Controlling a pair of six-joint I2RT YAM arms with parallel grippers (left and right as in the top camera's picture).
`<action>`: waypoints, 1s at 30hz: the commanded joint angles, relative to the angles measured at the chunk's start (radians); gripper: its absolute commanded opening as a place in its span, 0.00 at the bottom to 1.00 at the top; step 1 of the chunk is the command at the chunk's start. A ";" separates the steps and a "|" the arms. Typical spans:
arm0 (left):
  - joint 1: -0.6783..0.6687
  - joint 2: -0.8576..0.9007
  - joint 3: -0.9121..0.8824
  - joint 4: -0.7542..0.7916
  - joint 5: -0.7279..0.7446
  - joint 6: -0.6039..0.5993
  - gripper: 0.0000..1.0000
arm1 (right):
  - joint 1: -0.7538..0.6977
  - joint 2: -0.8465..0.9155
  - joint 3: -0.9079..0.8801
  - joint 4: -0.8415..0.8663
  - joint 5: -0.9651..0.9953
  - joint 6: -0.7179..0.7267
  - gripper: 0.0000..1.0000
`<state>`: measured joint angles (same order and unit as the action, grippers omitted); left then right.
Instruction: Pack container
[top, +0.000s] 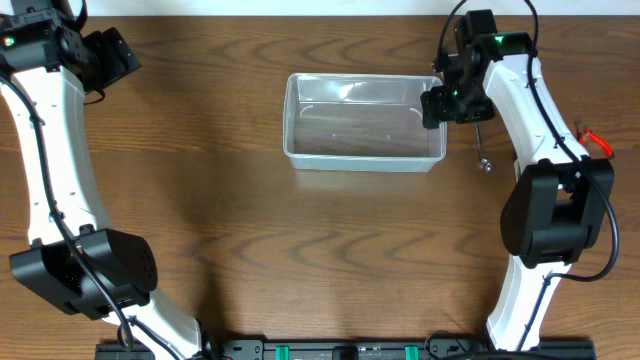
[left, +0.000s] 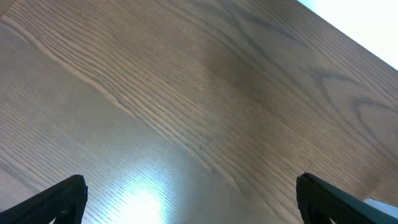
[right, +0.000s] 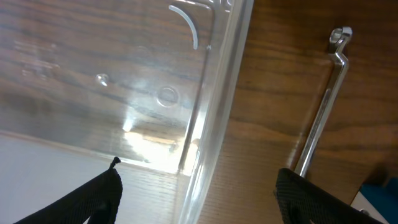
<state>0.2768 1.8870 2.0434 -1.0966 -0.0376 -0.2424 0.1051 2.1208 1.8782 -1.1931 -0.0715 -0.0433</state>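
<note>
Container (top: 362, 161), right hand (right: 198, 171) spread astride its rim, wrench (right: 320, 118) outside.

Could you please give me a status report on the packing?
Left pincer open, parked far left. Right pincer open, astride right wall of container. Container empty. Wrench lies outside, just right of it.

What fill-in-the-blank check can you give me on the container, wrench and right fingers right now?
1. The container is ____ inside.
2. The wrench lies on the ____, not in the container.
3. The right fingers are ____, straddling the container's wall.

Missing words: empty; table; open.
</note>
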 joint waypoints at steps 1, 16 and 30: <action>0.000 0.004 0.005 -0.002 -0.016 0.002 0.98 | -0.002 0.005 0.079 -0.017 -0.023 0.057 0.80; 0.000 0.004 0.005 -0.002 -0.016 0.002 0.98 | -0.199 0.005 0.384 -0.272 0.173 0.006 0.82; 0.000 0.004 0.005 -0.002 -0.016 0.002 0.98 | -0.344 0.006 0.256 -0.202 0.164 -0.097 0.80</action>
<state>0.2768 1.8870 2.0434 -1.0962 -0.0376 -0.2424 -0.2352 2.1273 2.1857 -1.4200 0.0875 -0.0883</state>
